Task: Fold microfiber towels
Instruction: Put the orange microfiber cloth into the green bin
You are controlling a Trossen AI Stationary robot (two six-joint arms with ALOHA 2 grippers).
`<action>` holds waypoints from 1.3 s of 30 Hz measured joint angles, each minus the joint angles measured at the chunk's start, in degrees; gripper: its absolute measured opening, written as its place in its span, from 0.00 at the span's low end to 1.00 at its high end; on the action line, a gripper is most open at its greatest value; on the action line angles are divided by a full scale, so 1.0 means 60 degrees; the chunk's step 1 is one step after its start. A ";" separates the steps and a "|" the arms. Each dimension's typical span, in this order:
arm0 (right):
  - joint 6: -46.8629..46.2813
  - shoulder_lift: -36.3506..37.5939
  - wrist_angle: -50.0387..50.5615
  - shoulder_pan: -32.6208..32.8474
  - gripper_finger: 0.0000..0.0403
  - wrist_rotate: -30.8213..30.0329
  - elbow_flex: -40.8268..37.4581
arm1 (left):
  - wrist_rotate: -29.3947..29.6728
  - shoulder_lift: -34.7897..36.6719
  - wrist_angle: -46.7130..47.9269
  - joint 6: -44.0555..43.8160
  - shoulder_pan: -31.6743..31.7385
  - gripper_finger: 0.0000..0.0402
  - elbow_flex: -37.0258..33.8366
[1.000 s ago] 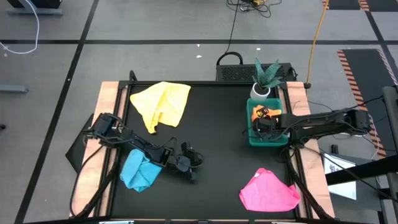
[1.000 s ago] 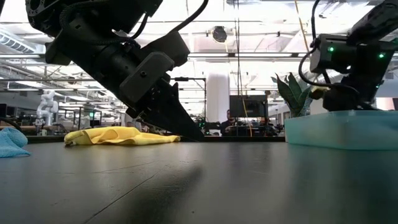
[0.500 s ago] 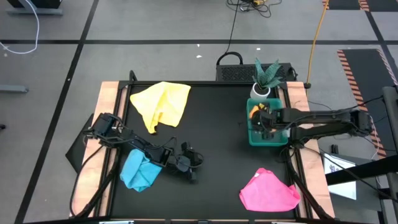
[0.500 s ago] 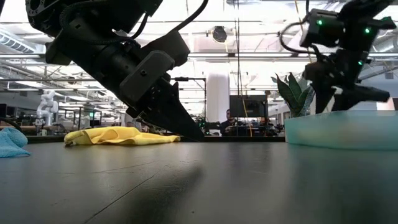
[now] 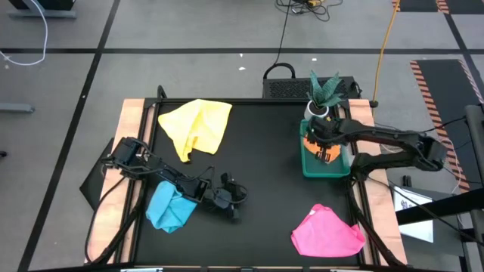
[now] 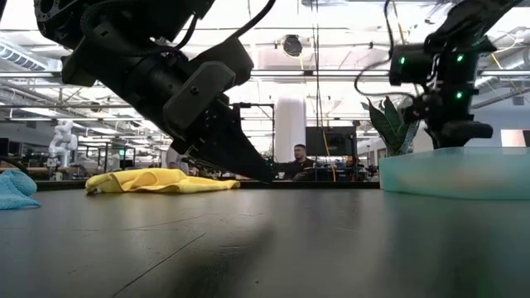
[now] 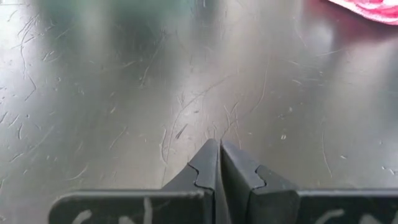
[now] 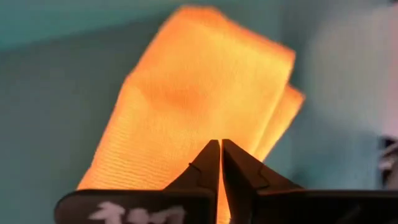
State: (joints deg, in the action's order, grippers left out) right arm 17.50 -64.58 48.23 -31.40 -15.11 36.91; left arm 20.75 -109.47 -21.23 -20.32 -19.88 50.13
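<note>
1. High view: black table [image 5: 257, 174], wood-edged, carries everything listed.
2. Yellow towel [image 5: 198, 125], crumpled, at the far left part of the table.
3. Pink towel [image 5: 327, 232], bunched, near right corner.
4. Light blue towel [image 5: 170, 206], bunched, near left, beside the left arm.
5. Green tray [image 5: 308, 168], right side, holding a folded yellow-orange towel [image 8: 193, 99].
6. Potted plant [image 5: 324, 92] behind the tray.
7. Right gripper [image 8: 220, 163]: fingers pressed together, empty, over the tray's towel.
8. Left gripper [image 7: 219, 163]: fingers together, empty, low over bare tabletop.

right gripper [image 5: 324, 143] — now shut, above folded towel [image 8: 199, 106]
</note>
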 joint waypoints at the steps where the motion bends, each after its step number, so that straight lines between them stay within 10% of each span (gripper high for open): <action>1: 0.0114 -0.0226 0.0027 -0.0244 0.02 0.0294 0.0000 | 0.0000 0.0000 -0.0011 0.0003 0.0000 0.05 0.0000; 18: 0.3861 -0.1163 -0.0718 0.0272 0.00 -0.3924 0.0029 | 0.0011 0.0000 0.0000 0.0018 0.0000 0.05 0.0000; 31: -0.5168 -0.0517 -0.0133 -0.0964 0.00 0.1734 0.1250 | 0.0058 0.0000 -0.0011 0.0015 0.0003 0.05 0.0000; 39: -0.7056 -0.1663 0.0281 -0.2070 0.00 0.1668 0.0879 | 0.0055 0.0000 -0.0069 -0.0059 -0.0011 0.05 0.0000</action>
State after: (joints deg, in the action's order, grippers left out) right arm -24.84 -74.56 49.92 -43.82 -5.10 42.18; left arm 21.08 -109.47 -21.64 -20.67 -19.94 50.13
